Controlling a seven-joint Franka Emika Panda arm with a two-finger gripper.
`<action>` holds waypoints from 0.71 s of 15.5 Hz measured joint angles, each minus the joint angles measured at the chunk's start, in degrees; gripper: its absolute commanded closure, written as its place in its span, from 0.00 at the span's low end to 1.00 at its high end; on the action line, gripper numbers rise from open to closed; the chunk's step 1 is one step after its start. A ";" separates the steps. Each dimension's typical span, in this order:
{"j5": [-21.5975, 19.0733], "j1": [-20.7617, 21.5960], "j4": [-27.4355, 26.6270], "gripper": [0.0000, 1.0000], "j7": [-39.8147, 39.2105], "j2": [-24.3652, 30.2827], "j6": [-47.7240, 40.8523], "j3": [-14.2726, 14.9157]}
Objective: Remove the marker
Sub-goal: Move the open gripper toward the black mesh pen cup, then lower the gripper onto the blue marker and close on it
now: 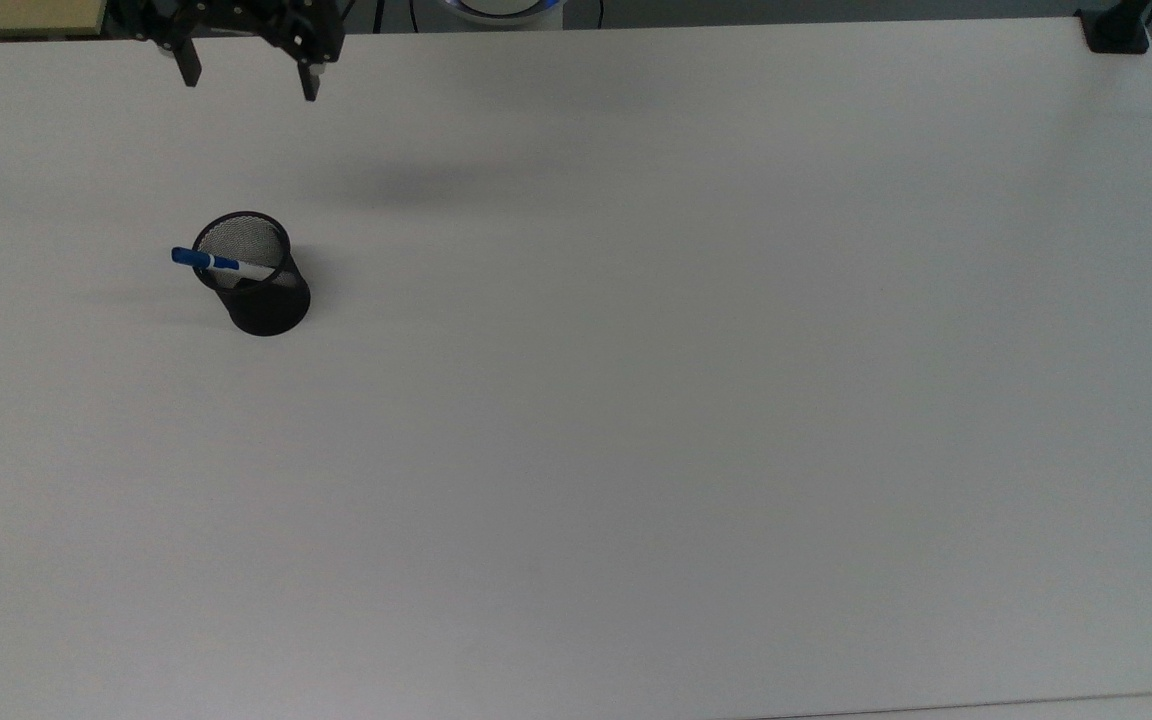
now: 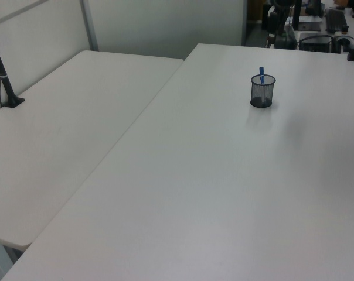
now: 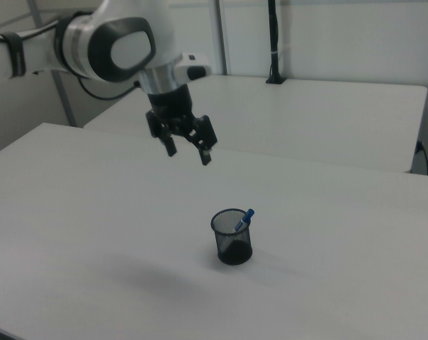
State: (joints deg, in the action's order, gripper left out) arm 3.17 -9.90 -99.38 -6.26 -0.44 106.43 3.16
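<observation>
Nothing is done yet: the marker (image 1: 221,263) stands slanted in the cup (image 1: 258,281), blue cap over the rim. Your gripper (image 1: 248,85) hangs high, well apart, jaws spread and empty; reaching, gripping and lifting all remain.

No legible text, brand, number or sign appears on any surface; the small blue label on the white-barrelled, blue-capped marker (image 1: 221,264) cannot be read.
</observation>
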 measured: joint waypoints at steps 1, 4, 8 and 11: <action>0.07 -0.80 -1.11 0.00 2.44 -0.13 2.69 0.07; 2.02 -2.37 -5.04 0.00 9.46 -0.28 9.70 0.56; 5.54 -3.15 -10.52 0.00 21.56 -0.63 17.34 0.68; 6.04 -3.26 -12.10 0.03 29.38 -2.07 20.37 0.67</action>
State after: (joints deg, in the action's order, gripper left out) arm 9.21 -13.16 -111.48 23.12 -2.51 126.79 3.84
